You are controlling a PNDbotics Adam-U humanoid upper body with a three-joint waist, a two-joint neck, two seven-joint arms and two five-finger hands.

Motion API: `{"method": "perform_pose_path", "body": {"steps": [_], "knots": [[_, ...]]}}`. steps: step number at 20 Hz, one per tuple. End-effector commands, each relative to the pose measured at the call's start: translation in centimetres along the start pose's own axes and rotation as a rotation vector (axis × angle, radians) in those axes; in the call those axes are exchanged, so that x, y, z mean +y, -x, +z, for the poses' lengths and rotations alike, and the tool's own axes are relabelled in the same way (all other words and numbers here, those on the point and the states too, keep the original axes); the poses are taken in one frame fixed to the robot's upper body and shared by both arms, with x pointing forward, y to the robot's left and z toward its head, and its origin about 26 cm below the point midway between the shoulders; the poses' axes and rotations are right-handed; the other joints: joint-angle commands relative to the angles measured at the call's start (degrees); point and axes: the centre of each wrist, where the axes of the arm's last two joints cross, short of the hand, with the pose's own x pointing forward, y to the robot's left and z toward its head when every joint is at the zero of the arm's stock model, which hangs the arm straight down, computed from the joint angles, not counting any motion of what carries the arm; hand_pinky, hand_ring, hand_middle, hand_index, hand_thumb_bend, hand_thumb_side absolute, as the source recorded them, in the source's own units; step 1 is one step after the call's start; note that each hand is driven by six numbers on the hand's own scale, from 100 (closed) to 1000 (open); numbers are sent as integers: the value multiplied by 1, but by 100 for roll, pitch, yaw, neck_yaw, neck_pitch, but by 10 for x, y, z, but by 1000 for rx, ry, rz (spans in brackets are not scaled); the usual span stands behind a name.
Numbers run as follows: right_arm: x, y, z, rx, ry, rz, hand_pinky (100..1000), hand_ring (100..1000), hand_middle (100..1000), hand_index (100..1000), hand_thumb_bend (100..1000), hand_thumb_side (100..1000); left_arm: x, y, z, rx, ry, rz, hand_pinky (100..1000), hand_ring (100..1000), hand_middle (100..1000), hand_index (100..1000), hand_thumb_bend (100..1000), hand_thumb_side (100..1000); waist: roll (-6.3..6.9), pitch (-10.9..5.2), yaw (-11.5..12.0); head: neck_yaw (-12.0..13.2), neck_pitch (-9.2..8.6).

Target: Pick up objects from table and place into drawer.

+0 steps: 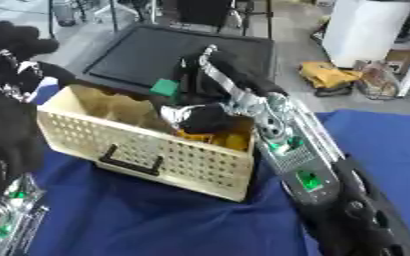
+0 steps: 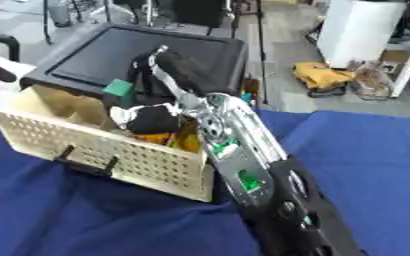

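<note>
While right hand (image 1: 194, 75) pinches green block (image 1: 165, 87) over perforated drawer (image 1: 191, 162), only left eye view shows left arm; hand state unclear.

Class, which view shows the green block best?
The right eye view: the green block stands clear beside the robot hand, above the basket. The left eye view shows it too, closer against the dark hand.

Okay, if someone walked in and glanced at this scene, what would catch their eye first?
Probably the cream perforated drawer with a black handle, sitting on the blue cloth at centre-left. Next, the robot's right arm, stretching from the lower right over the drawer's far corner, its right hand beside a small green block.
</note>
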Motion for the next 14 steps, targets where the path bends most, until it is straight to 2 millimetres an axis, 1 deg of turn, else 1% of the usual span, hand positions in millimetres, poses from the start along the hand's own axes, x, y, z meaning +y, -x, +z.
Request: {"method": "perform_pose_path", "body": {"steps": [1, 9, 14], "knots": [[0, -11, -2, -34, -3, -18, 648, 792, 394, 534, 271, 454, 0, -4, -7, -26, 12, 6, 518, 700, 677, 790, 409, 962, 24, -92, -1, 3, -59], [0, -12, -2, -31, -3, -18, 647, 791, 393, 533, 273, 452, 0, -4, -7, -25, 14, 8, 517, 700, 678, 790, 409, 961, 17, -102, -4, 2, -63], [6, -8, -2, -15, -34, -17, 647, 792, 392, 532, 279, 448, -1, -4, -6, -23, 14, 9, 516, 699, 678, 790, 407, 962, 19, -98, 0, 1, -68]]}}
